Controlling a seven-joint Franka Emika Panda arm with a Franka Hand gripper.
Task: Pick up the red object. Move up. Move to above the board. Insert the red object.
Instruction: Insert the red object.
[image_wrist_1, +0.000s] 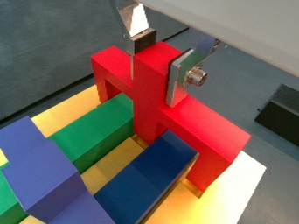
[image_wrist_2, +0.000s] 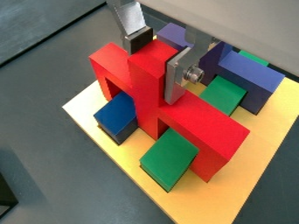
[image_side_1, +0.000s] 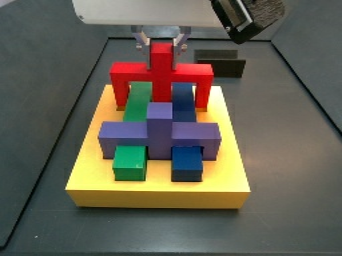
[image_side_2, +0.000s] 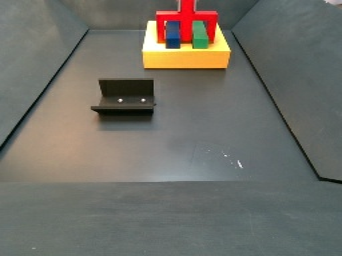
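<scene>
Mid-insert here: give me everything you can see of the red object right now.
The red object is a glossy bright red blocky piece: a horizontal bar, downward legs, and an upright central stem. It stands upright at one end of the yellow board, its legs reaching down to the board and straddling a green block and a blue block. The gripper is shut on its stem.

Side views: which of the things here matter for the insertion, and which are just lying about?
In the job:
- red object, on the board, straddling a green and a blue block
- board
- gripper, shut on the red object's stem

Lying about:
- fixture, on the floor, apart from the board
- purple cross
</scene>
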